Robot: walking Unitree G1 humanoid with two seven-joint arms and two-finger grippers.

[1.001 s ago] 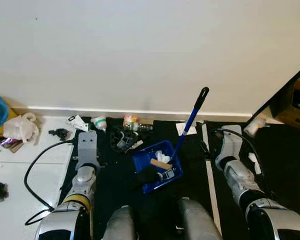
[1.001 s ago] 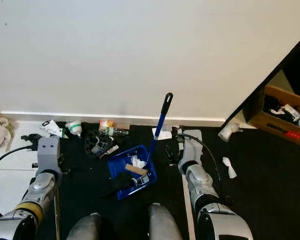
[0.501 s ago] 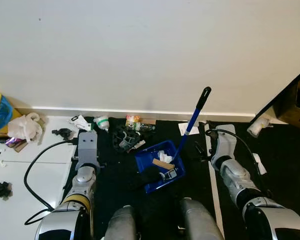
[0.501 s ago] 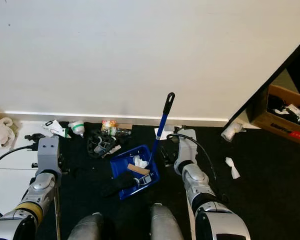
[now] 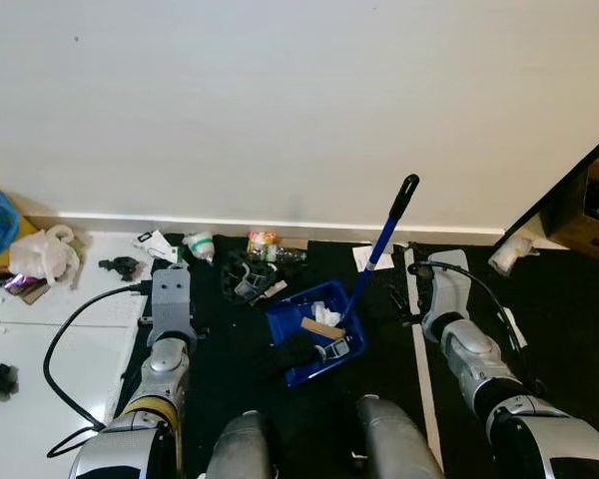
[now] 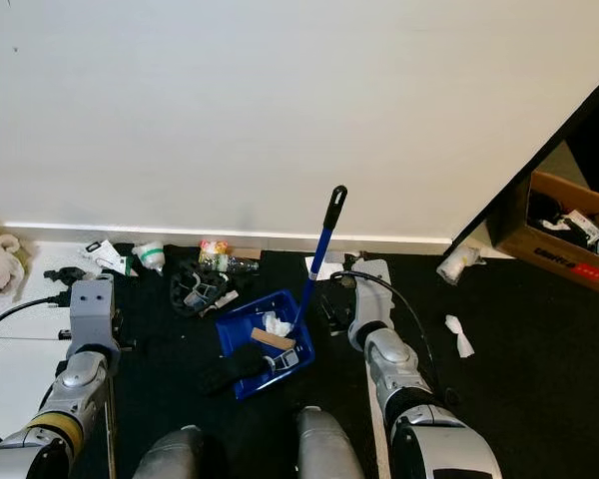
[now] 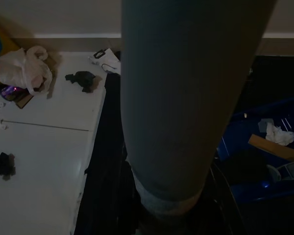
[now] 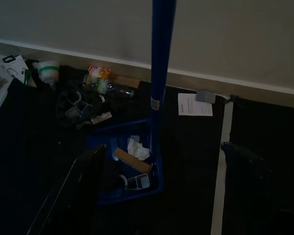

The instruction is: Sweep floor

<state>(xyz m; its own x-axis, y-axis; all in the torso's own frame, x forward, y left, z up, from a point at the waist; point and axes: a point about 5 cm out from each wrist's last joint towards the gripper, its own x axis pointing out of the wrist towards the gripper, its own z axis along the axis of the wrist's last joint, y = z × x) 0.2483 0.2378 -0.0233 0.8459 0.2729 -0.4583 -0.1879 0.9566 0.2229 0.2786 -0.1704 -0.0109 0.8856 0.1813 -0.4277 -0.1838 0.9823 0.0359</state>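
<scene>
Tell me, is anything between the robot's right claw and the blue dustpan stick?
Nothing visible. In the right wrist view the blue handle stands straight ahead of the right claw, with just dark floor and the dustpan between.

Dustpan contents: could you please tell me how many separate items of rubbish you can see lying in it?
3 at least: in the blue dustpan, crumpled white paper at the back, a brown strip mid-pan, and a clear object near the front. A dark shape beside them may hide more.

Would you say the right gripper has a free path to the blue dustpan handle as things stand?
Probably yes: the right gripper faces the upright blue handle with open fingers, and only bare black floor lies between them.
</scene>
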